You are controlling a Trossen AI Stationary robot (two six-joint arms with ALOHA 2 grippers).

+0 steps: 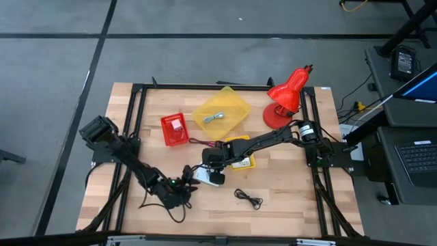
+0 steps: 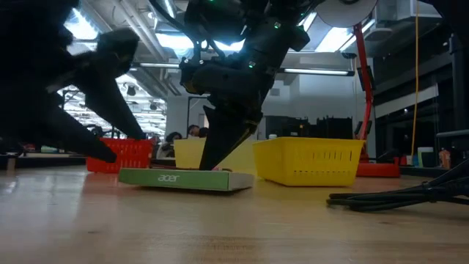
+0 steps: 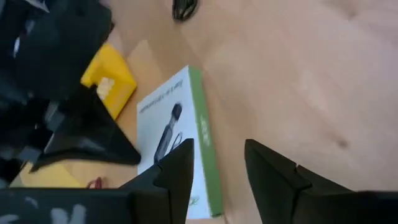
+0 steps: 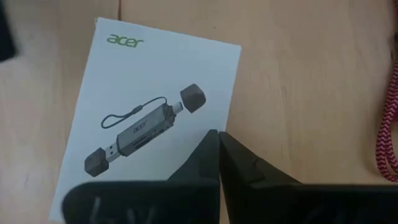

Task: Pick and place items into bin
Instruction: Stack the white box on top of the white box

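Occlusions and cut-offs
White acer box (image 4: 146, 118) is partly covered by the right gripper (image 4: 219, 140) and cut off at the frame edge; red braided cord (image 4: 388, 124) is clipped; contents of the yellow bin (image 2: 309, 160) are hidden in the low view.

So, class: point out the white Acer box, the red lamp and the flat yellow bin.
White Acer box (image 4: 143, 112): right wrist view, on its printed top face.
Red lamp (image 1: 290, 85): high view, on the shade.
Flat yellow bin (image 1: 235, 109): high view, on its floor.
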